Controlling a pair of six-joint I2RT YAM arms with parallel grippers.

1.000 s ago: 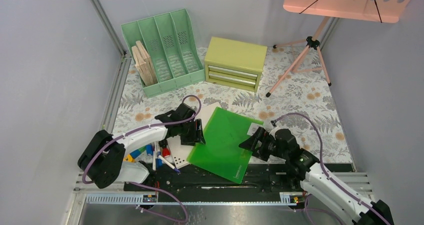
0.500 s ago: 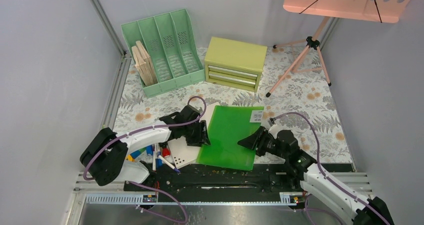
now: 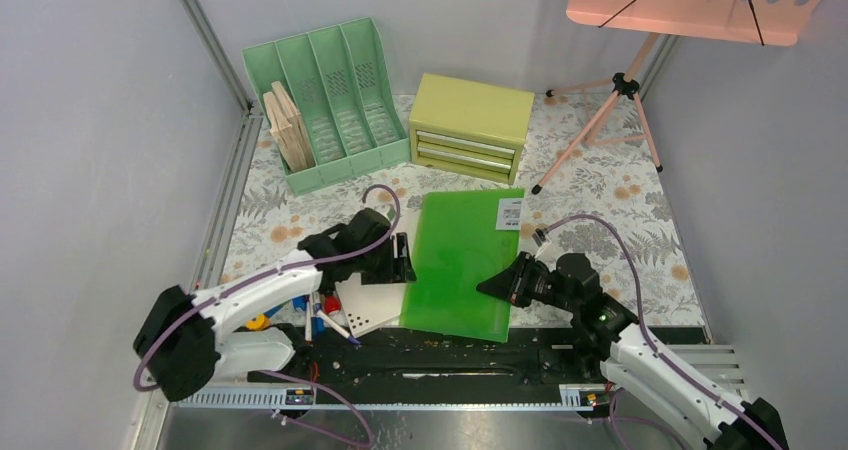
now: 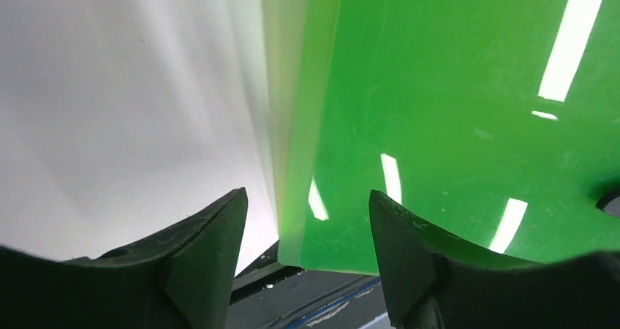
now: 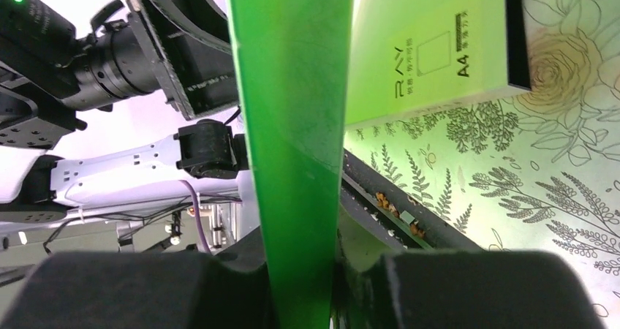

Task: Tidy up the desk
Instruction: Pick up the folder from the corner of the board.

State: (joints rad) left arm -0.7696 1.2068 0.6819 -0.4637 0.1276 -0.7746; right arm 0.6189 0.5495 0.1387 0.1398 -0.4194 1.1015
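A green plastic folder (image 3: 460,265) lies tilted over the fern-printed desk (image 3: 620,220), its white label at the far right corner. My right gripper (image 3: 505,288) is shut on the folder's near right edge; in the right wrist view the green sheet (image 5: 292,124) runs edge-on between the closed pads of that gripper (image 5: 303,270). My left gripper (image 3: 403,260) stands open at the folder's left edge. In the left wrist view the green folder's (image 4: 453,124) near corner sits between the spread fingers of the left gripper (image 4: 307,195), with a gap on each side.
A white sheet (image 3: 365,300) lies under the folder's left side, with pens (image 3: 315,315) beside it. At the back stand a green file rack (image 3: 330,100) holding wooden boards (image 3: 288,125), a yellow-green drawer chest (image 3: 470,127) and a pink tripod stand (image 3: 610,110).
The folder has swung round from skewed to nearly square, label now at the far right. My right gripper has shut on its edge. My left gripper has opened and lifted a little.
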